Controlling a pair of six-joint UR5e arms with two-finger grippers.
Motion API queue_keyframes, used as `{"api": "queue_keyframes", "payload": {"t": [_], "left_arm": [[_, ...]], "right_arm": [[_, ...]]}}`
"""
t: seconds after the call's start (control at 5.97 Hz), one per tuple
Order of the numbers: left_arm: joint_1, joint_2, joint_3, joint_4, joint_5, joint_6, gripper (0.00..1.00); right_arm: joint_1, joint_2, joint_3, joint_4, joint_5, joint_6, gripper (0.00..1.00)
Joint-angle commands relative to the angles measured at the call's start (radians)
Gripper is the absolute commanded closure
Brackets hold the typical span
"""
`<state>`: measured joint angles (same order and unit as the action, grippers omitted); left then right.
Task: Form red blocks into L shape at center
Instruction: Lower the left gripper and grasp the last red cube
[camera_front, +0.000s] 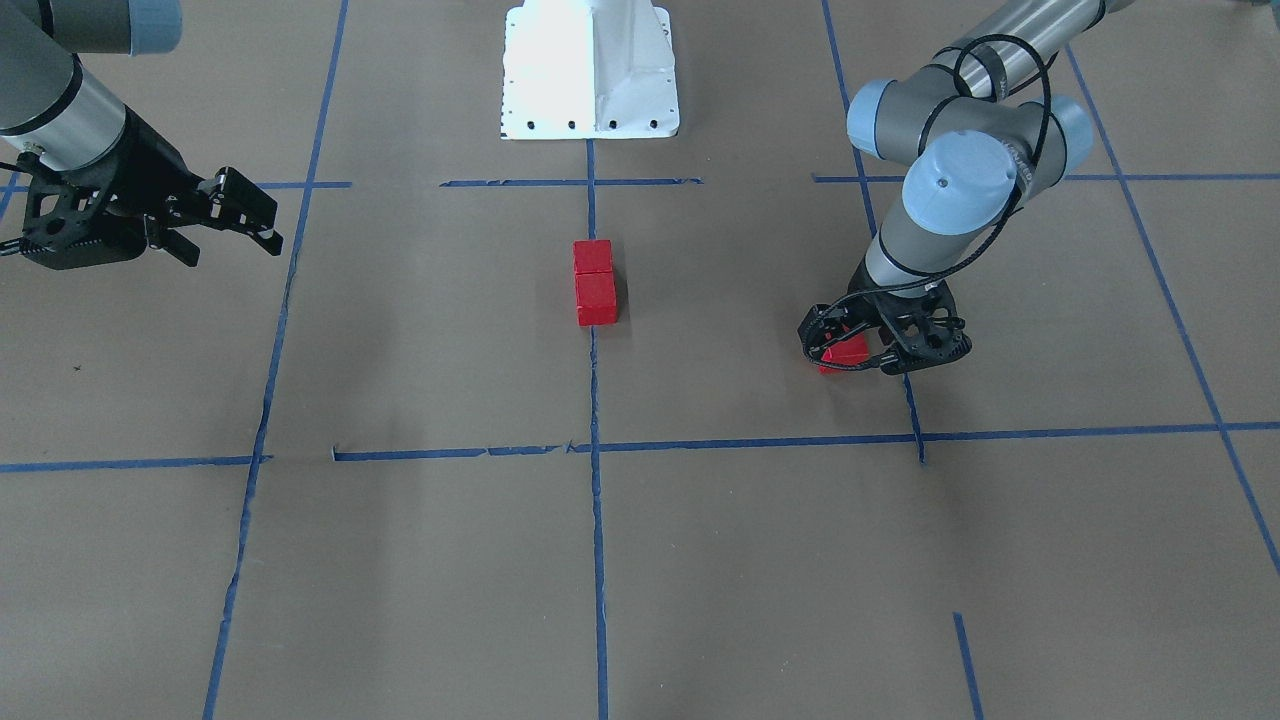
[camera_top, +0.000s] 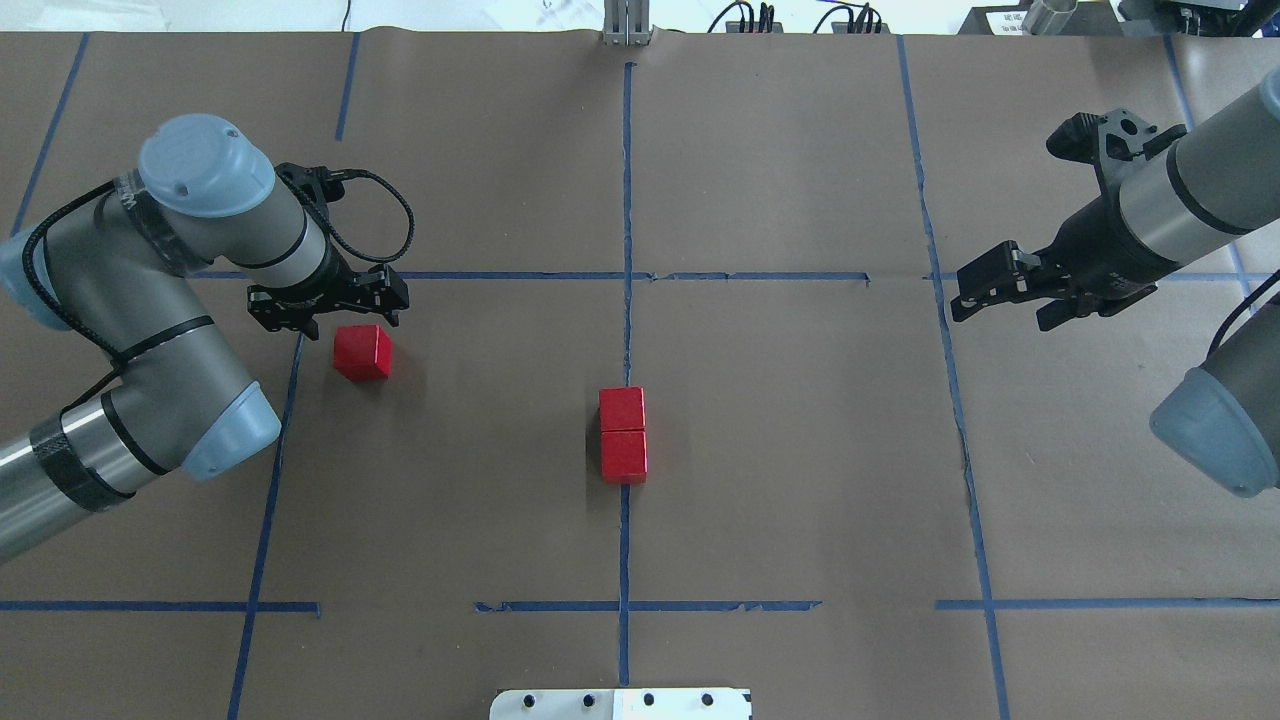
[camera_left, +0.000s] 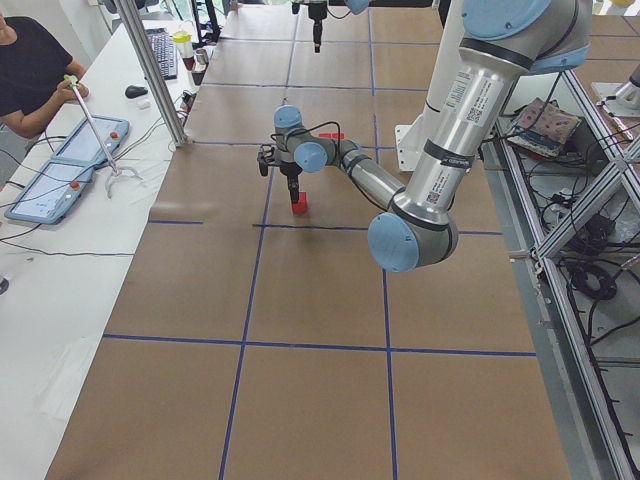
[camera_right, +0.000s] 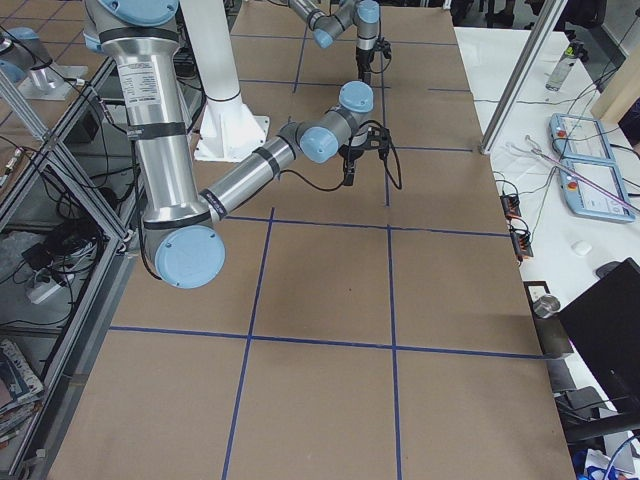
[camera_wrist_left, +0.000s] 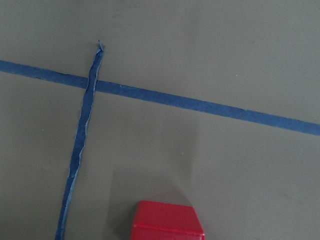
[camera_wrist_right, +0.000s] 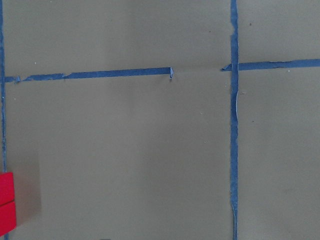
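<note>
Two red blocks (camera_top: 623, 433) lie touching in a short line on the centre tape line; they also show in the front view (camera_front: 595, 283) and at the left edge of the right wrist view (camera_wrist_right: 6, 200). A third red block (camera_top: 362, 351) sits on the paper to the left. My left gripper (camera_top: 335, 320) points down just over it, jaws spread. In the front view the block (camera_front: 845, 352) shows under the left gripper (camera_front: 870, 355), off to one side. It also sits at the bottom of the left wrist view (camera_wrist_left: 167, 220). My right gripper (camera_top: 1000, 300) is open and empty, far right.
Brown paper with a blue tape grid (camera_top: 627, 275) covers the table. The white robot base (camera_front: 590, 70) stands at the robot's side. An operator (camera_left: 30, 70) sits at a side bench with tablets, off the table.
</note>
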<state>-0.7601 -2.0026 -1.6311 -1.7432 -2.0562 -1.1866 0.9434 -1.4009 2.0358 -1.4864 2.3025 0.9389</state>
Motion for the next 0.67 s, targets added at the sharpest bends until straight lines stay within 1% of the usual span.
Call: {"api": "queue_keyframes", "payload": {"t": [0.0,0.17,0.34,0.5], "left_arm": [[0.001,-0.002,0.066,-0.114,-0.001,0.001,0.04],[0.002,-0.001,0.066,-0.114,-0.001,0.001,0.06],[0.002,0.001,0.068,-0.116,-0.001,0.002,0.14],[0.002,0.001,0.068,-0.111,-0.001,0.002,0.14]], "right_arm": [[0.0,0.003,0.0,0.0,0.0,0.0,0.0],[0.0,0.006,0.0,0.0,0.0,0.0,0.0],[0.0,0.008,0.001,0.0,0.0,0.001,0.0],[0.0,0.01,0.001,0.0,0.002,0.001,0.0]]}}
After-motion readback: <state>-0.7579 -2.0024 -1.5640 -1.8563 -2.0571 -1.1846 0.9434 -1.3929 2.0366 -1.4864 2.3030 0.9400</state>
